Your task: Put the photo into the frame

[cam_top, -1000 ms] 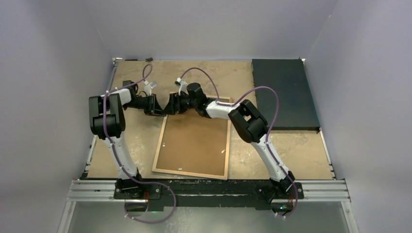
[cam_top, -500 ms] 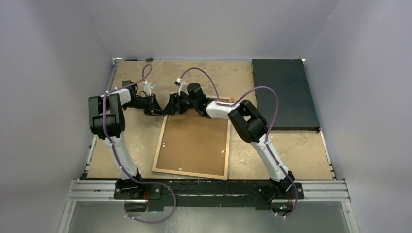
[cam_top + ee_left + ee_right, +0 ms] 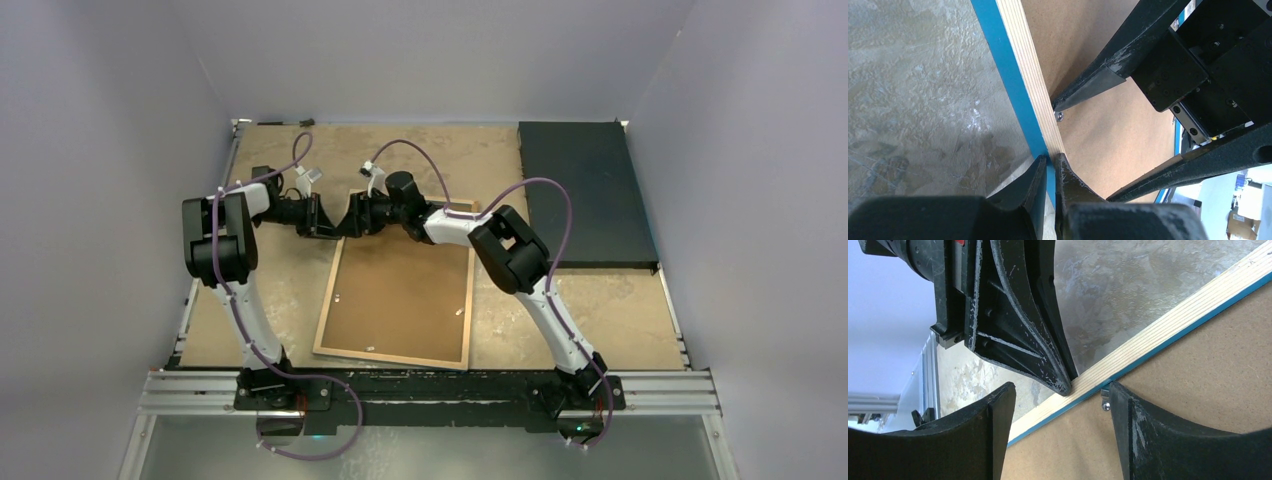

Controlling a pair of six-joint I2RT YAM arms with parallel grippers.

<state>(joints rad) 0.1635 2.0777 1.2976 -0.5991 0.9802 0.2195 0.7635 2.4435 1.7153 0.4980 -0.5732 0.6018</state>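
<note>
1. Left gripper (image 3: 1048,170) first: it has squeezed in a little more over the last second; now its two fingers are clamped tight on the rim of the frame (image 3: 1020,75), one on the blue side and one on the inner side.
2. To me that means the frame is pinned for the next bit of work; it has not slid on the table (image 3: 908,100) since a second ago; it lies face down with its brown back up, its near end close to the arm bases.
3. Just past that pinch is my right gripper (image 3: 1060,390); its fingers stand wide apart and hold nothing; it has hardly closed at all, and the arm has crept a touch toward the left one.
4. One right finger has its tip low over the backing board (image 3: 1068,40), just beside a small metal tab (image 3: 1105,404) near the rim; I cannot tell if it touches the tab.
5. My guess is that I am working on this tab next, with the left side holding the frame steady; that step is not done yet.
6. I cannot see the photo in any view; the board fills the frame, so I cannot tell if the photo lies under it or somewhere else.
7. Far off at the back right lies the dark mat (image 3: 585,190), well apart from both grippers.
</note>
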